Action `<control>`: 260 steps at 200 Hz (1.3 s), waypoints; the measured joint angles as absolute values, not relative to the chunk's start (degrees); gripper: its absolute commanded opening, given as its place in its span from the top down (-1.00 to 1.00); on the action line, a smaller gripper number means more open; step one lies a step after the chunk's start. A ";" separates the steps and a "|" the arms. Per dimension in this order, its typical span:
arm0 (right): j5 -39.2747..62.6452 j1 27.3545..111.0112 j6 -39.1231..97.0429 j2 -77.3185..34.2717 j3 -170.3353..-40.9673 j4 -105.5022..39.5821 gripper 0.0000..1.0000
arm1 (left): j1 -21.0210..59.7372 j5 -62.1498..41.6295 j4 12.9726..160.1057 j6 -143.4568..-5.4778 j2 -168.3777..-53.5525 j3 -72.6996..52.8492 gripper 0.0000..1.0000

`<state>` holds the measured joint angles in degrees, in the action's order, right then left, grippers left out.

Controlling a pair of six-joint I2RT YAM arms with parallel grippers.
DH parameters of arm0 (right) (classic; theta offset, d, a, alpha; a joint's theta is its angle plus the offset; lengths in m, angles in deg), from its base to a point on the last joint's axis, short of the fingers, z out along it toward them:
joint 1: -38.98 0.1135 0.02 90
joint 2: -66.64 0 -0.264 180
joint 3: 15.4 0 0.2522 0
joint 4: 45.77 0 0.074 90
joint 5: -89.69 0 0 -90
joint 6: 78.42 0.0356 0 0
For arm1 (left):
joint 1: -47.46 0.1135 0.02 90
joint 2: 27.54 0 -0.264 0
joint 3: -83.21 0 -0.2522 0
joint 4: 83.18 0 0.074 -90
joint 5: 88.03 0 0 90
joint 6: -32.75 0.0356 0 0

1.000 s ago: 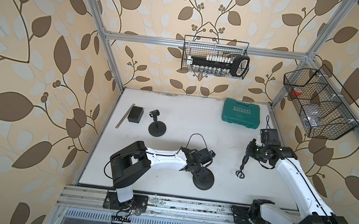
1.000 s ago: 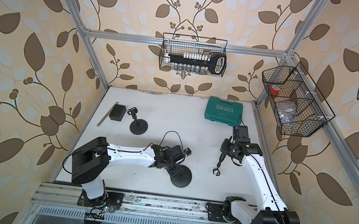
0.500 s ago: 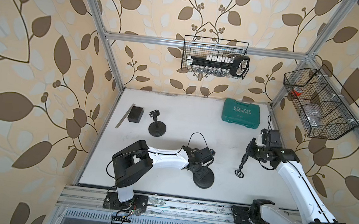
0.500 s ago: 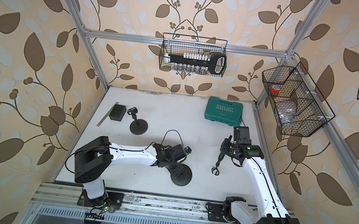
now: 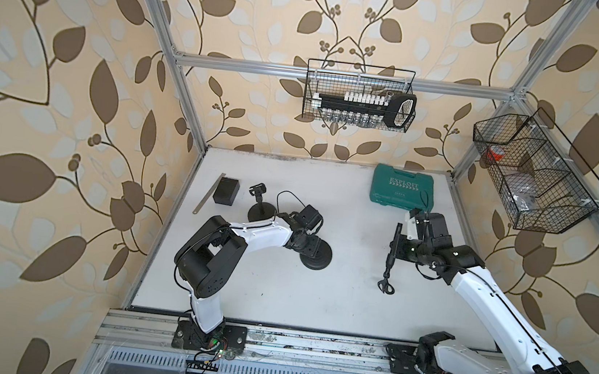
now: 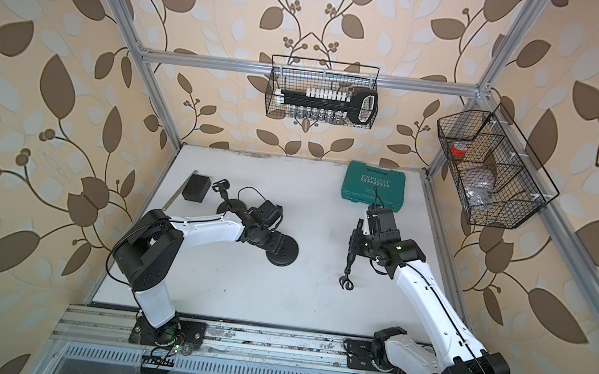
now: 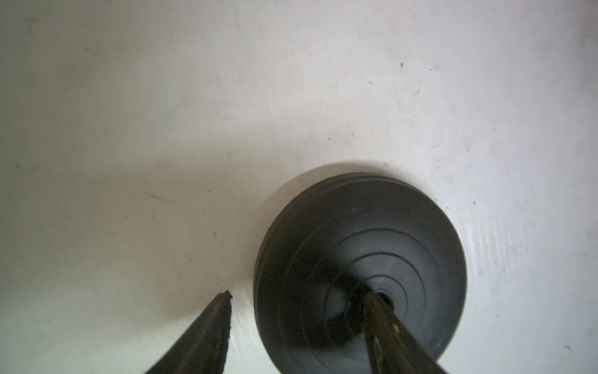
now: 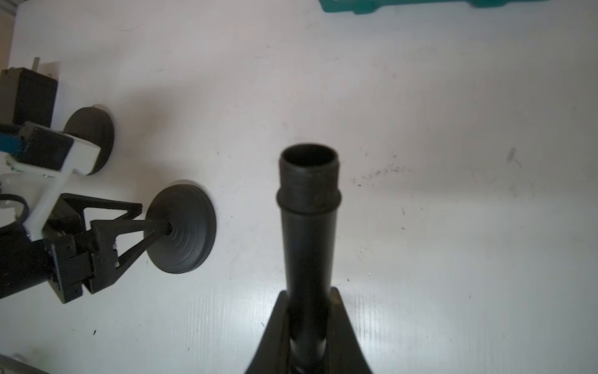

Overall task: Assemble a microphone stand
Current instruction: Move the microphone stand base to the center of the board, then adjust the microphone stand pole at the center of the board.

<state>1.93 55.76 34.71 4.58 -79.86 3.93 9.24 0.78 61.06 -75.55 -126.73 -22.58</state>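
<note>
I'm gripping the pole (image 8: 307, 210) in the closed right hand (image 8: 309, 291); the left hand (image 8: 154, 217) is straddling the base (image 8: 191, 239) rim, jaws apart.

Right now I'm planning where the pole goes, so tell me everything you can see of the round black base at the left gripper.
The round base is a matte black disc, rubbery or plastic in look, with concentric rings on top, a stepped rim and a small central hole. It appears to lie flat on the white table, near its middle. The open left gripper has one fingertip at the hole; the other finger is off the rim, beside the disc.
</note>
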 measured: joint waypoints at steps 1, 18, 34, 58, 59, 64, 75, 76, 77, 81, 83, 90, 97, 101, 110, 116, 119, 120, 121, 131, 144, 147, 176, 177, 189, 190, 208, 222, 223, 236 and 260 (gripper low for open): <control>2.04 55.84 34.49 4.58 -79.86 3.61 1.00 | 9.22 0.69 60.95 -75.57 -126.45 -22.72 -0.40; 3.52 56.02 32.24 4.64 -80.19 -0.20 1.00 | 9.17 -1.36 60.91 -75.73 -121.73 -23.90 -0.42; 5.77 56.08 29.27 4.75 -81.34 -4.00 1.00 | 9.15 -5.41 64.23 -76.27 -114.71 -25.69 -0.42; 10.49 56.52 23.32 6.06 -82.42 -12.52 1.00 | 9.15 -12.49 71.20 -78.94 -105.16 -27.48 -0.42; 10.87 56.52 22.84 6.22 -82.42 -13.18 1.00 | 9.15 -12.66 71.35 -79.01 -104.99 -27.48 -0.42; 12.05 56.56 21.33 6.65 -82.42 -15.02 1.00 | 9.15 -13.82 72.71 -80.01 -103.78 -27.48 -0.41; 15.19 56.61 17.07 7.53 -82.39 -19.78 1.00 | 9.15 -15.94 74.02 -82.13 -102.28 -27.11 -0.39; 15.63 56.61 16.61 7.64 -82.37 -20.48 1.00 | 9.15 -16.03 73.95 -82.24 -102.23 -27.06 -0.39; 15.83 56.61 16.39 7.68 -82.37 -20.76 1.00 | 9.15 -16.14 73.93 -82.37 -102.19 -27.00 -0.39; 17.03 56.67 14.56 7.92 -82.37 -22.67 1.00 | 9.15 -16.58 73.67 -83.22 -102.04 -26.58 -0.38; 17.66 56.70 13.68 8.03 -82.35 -23.67 1.00 | 9.15 -16.88 73.41 -83.55 -102.04 -26.30 -0.38; 19.67 56.87 10.38 8.32 -82.35 -26.82 1.00 | 9.15 -17.47 72.10 -84.95 -102.19 -24.94 -0.37; 21.71 57.22 6.82 8.49 -82.35 -29.83 1.00 | 9.20 -17.84 70.02 -86.22 -102.58 -23.00 -0.36; 23.00 57.53 4.20 8.51 -82.37 -31.39 1.00 | 9.31 -18.11 69.04 -86.68 -102.71 -21.99 -0.36; 25.86 58.29 -1.48 8.51 -82.55 -34.01 1.00 | 9.37 -18.72 66.13 -87.99 -103.13 -18.98 -0.34; 27.65 58.86 -5.62 8.49 -82.81 -35.01 1.00 | 9.68 -19.05 64.88 -88.71 -103.19 -17.32 -0.34; 28.70 59.14 -7.87 8.45 -82.94 -35.45 1.00 | 9.72 -19.09 63.99 -88.97 -103.22 -16.27 -0.34; 28.90 59.23 -8.65 8.43 -82.98 -35.52 1.00 | 9.76 -19.09 63.81 -89.02 -103.22 -16.05 -0.34; 29.42 59.38 -10.10 8.43 -83.07 -35.74 1.00 | 9.85 -19.16 63.42 -89.17 -103.19 -15.66 -0.34; 32.55 60.41 -18.34 8.38 -83.64 -36.17 1.00 | 10.51 -19.77 61.47 -89.93 -103.15 -12.95 -0.34; 36.70 62.05 -33.29 8.38 -84.47 -35.30 1.00 | 11.71 -20.23 59.70 -90.83 -102.84 -10.34 -0.36; 37.53 62.36 -36.52 8.38 -84.67 -35.01 1.00 | 12.10 -20.20 59.31 -90.96 -102.58 -9.89 -0.37; 41.62 65.53 -61.53 7.38 -88.23 -29.75 1.00 | 15.38 -20.40 57.32 -92.03 -99.17 -9.23 -0.41; 41.47 65.72 -62.55 7.38 -88.32 -29.59 1.00 | 15.49 -20.42 57.30 -92.01 -99.00 -9.23 -0.41; 39.96 67.80 -71.38 7.22 -88.43 -29.33 1.00 | 16.47 -20.51 57.32 -91.38 -97.40 -9.16 -0.42; 39.91 68.06 -72.34 7.20 -88.43 -29.29 1.00 | 16.54 -20.55 57.32 -91.31 -97.23 -9.16 -0.42; 36.70 71.06 -84.48 6.06 -88.43 -29.59 1.00 | 16.78 -21.52 56.45 -88.10 -95.81 -7.24 -0.43; 34.12 72.13 -92.76 4.60 -88.82 -29.40 1.00 | 16.76 -22.76 55.94 -85.39 -95.72 -4.55 -0.43; 34.01 72.17 -93.15 4.51 -88.88 -29.31 1.00 | 16.76 -22.85 55.94 -85.28 -95.72 -4.40 -0.43; 32.24 72.72 -98.31 2.98 -90.41 -27.65 1.00 | 16.76 -24.05 55.83 -82.81 -95.61 -2.63 -0.42; 30.47 73.59 -103.60 1.56 -94.48 -24.85 1.00 | 16.76 -26.35 55.59 -79.38 -95.19 -1.91 -0.41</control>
